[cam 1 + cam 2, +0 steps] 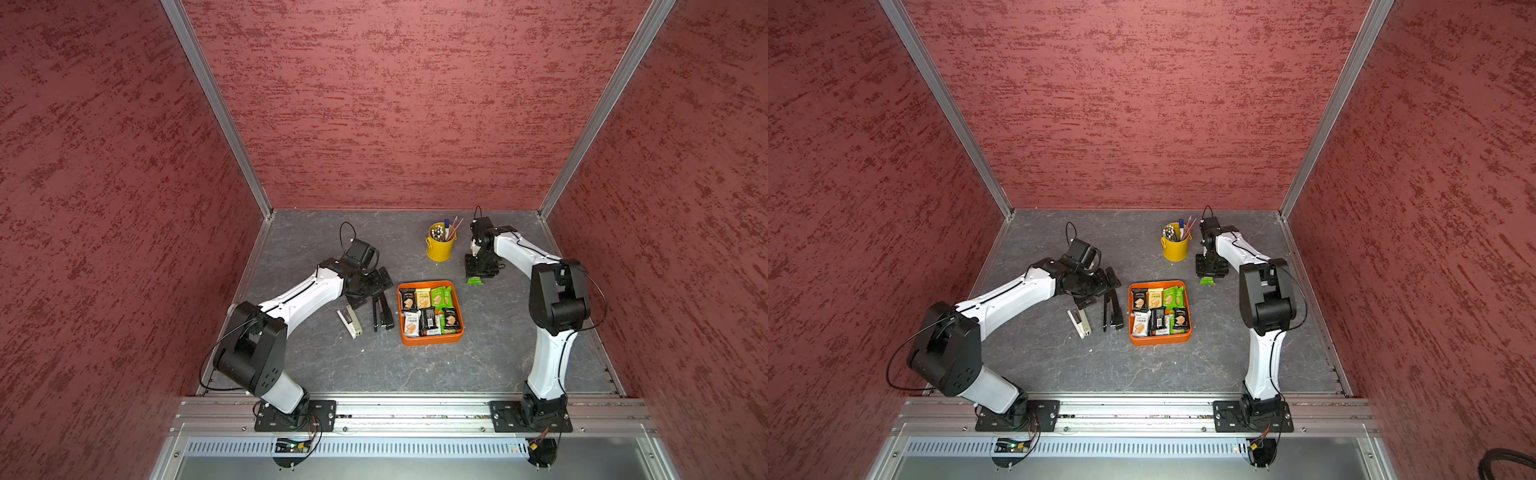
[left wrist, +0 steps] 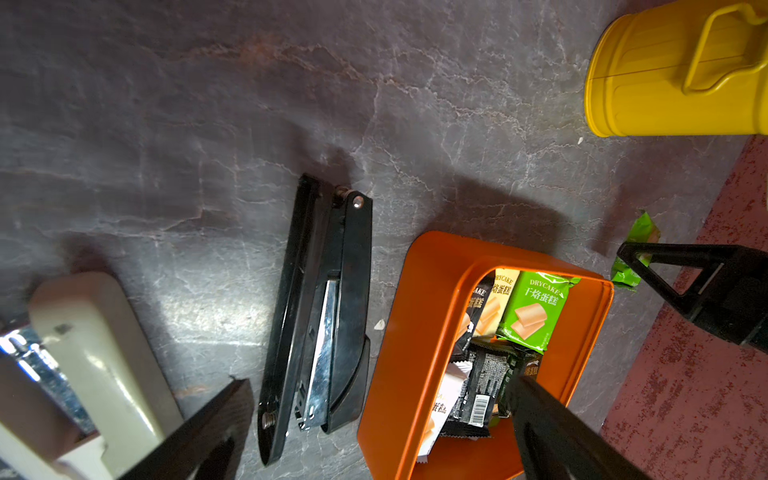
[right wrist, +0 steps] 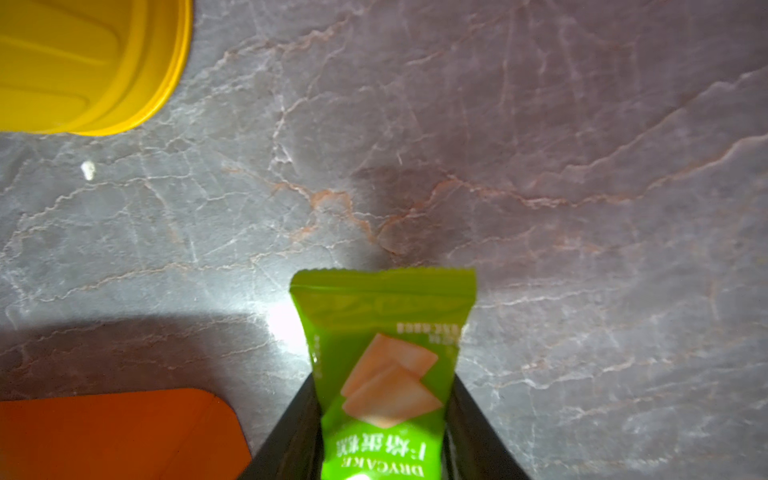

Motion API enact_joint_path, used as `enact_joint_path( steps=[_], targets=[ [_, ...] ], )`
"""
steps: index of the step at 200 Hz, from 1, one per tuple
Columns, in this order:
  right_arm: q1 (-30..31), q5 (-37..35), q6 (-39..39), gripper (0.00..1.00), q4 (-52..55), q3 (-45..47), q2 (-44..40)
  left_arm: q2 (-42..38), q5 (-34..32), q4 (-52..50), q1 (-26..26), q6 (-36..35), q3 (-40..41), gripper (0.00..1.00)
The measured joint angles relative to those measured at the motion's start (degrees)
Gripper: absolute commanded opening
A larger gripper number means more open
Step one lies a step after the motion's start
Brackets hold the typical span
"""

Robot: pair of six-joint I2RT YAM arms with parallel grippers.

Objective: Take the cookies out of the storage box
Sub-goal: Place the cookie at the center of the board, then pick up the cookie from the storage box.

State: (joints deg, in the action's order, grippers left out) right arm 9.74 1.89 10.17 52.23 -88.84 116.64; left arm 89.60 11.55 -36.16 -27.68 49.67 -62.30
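The right gripper [image 3: 382, 380] has its jaws clamped on one green cookie packet [image 3: 384, 324]. It is outside the storage box [image 1: 430, 340], just off the box's upper right corner in both top views and below the yellow bucket [image 1: 440, 249]. The other cookies [image 1: 430, 311] lie in the box near frame centre. The left gripper [image 2: 379, 384] hangs wide open over the black stapler [image 2: 328, 316], left of the box.

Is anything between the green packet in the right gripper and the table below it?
Nothing visible. The packet, held by the right gripper, hangs over bare table; the bucket and the box stand off to the sides.
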Motion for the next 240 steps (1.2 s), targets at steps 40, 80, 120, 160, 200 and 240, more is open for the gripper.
enact_joint_path(
  steps=[40,80,120,160,200,240],
  targets=[
    [-0.6,0.0,-0.8,0.47,-0.2,0.0,1.2,-1.1,-0.6,0.1,-0.1,1.1,1.4,1.00],
    [-0.7,0.0,-1.4,0.56,-0.2,0.0,1.9,-1.4,-1.2,0.2,-0.3,1.6,1.6,1.00],
    [-0.8,0.0,-1.4,0.65,-0.1,0.0,1.8,-1.4,-1.2,0.2,-0.3,1.4,1.6,1.00],
    [-0.9,0.5,-0.7,0.64,0.8,0.5,-1.4,-1.0,-0.1,0.2,0.1,0.3,1.4,1.00],
    [-0.9,4.2,1.1,0.63,1.9,3.9,-11.5,1.5,4.5,1.8,3.6,-1.1,1.0,1.00],
    [0.5,7.8,2.8,0.60,4.0,8.9,-19.7,4.3,8.7,1.2,8.3,-5.0,-1.9,1.00]
  ],
)
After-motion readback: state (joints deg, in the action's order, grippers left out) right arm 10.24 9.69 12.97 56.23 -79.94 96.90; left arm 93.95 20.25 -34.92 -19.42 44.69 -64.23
